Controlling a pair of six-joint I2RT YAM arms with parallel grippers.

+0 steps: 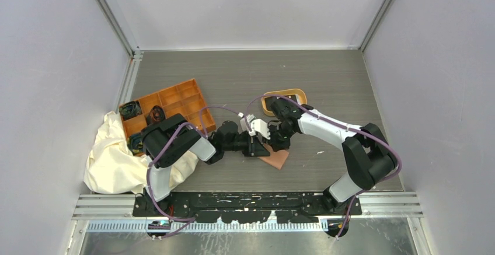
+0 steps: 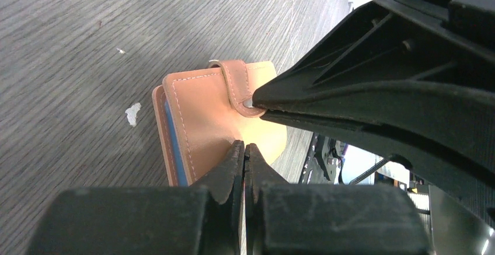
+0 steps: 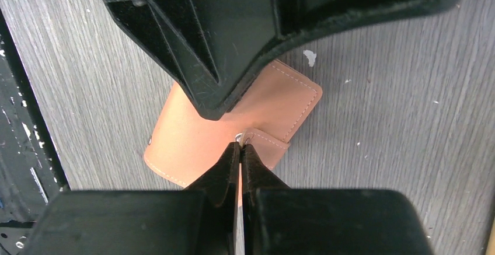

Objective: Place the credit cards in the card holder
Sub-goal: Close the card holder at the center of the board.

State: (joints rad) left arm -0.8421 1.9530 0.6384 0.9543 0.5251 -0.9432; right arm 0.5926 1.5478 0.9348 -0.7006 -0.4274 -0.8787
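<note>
One folded pinkish-brown wallet [image 1: 275, 160] lies on the table [image 1: 245, 74], front middle, between two grippers.
Pale stitching rims it, blue lining shows at one edge, and one snap tab [image 2: 233, 83] wraps its side. Left gripper [image 2: 244, 150]: jaws together, tips touching the cover. Right gripper [image 3: 240, 145]: jaws together at the tab's snap. Beyond: one oval tray [image 1: 301, 94], one orange tray [image 1: 181, 91], one cream cloth [image 1: 114, 161].

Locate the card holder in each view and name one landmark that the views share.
Top external: card holder sits mid-table, only a pinkish corner showing.
Left wrist: mid-frame, just above the left gripper.
Right wrist: mid-frame, partly under the left gripper's finger.
Shared landmark: the right gripper, its shut tips at the holder's snap tab.
</note>
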